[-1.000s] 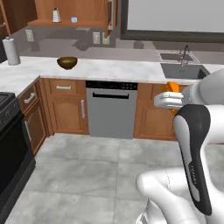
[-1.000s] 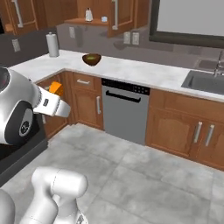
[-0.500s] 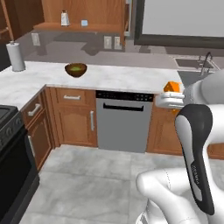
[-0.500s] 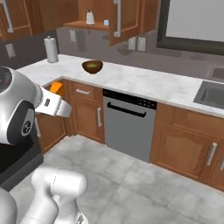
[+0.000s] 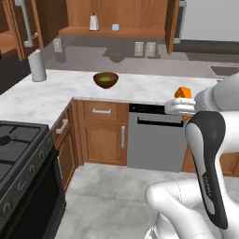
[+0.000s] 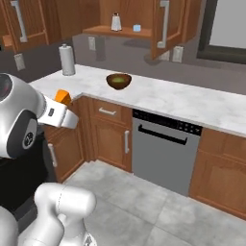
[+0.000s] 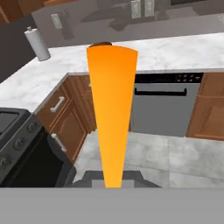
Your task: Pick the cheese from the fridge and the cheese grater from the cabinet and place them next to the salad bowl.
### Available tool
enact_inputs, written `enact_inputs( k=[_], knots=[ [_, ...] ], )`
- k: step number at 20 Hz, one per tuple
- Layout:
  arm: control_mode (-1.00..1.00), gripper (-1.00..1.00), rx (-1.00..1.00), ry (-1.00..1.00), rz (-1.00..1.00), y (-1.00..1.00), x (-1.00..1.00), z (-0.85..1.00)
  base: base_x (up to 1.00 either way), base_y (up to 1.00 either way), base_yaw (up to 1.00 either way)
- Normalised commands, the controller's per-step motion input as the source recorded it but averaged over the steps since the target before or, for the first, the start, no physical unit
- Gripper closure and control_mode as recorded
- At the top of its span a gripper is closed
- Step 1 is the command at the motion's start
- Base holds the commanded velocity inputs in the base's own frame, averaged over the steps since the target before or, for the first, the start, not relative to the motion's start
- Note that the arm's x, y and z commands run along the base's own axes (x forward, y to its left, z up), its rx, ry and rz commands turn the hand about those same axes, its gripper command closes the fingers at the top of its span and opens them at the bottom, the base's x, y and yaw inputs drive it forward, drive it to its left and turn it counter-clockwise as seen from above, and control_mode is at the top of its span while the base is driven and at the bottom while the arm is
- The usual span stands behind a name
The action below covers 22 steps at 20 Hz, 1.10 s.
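The hand [image 7: 112,181] grips the cheese [image 7: 112,109] (orange wedge), well short of the salad bowl [image 5: 106,80].

Paper towel roll [image 5: 37,66] upright on the marble counter [image 5: 56,93], dishwasher [image 5: 156,137] below, black stove [image 5: 23,158] (left side)

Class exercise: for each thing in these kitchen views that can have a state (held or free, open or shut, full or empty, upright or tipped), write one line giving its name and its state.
cheese: held in the gripper, off the counter.
gripper: shut on the cheese.
salad bowl: upright on the counter, green salad inside.
cheese grater: upright on the cabinet shelf, untouched.
cabinet: door open.
light-blue cup: standing on the shelf, apart from the grater.
paper towel roll: upright on the counter.
dishwasher: shut.
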Motion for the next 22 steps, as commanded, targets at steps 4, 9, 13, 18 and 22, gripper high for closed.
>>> enact_inputs(
  k=[4, 9, 13, 18, 22],
  knots=[
    [1.0, 1.0, 0.0, 0.0, 0.0, 0.0, 0.0, 0.0, 0.67, 0.59, -0.1],
    [1.0, 1.0, 0.0, 0.0, 0.0, 0.0, 0.0, 0.0, 0.85, 0.23, -0.14],
    [1.0, 1.0, 0.0, 0.0, 0.0, 0.0, 0.0, 0.0, 0.67, 0.0, -0.26],
    [1.0, 1.0, 0.0, 0.0, 0.0, 0.0, 0.0, 0.0, 0.61, 0.15, -0.36],
    [1.0, 1.0, 0.0, 0.0, 0.0, 0.0, 0.0, 0.0, 0.54, 0.51, -0.19]
  ],
)
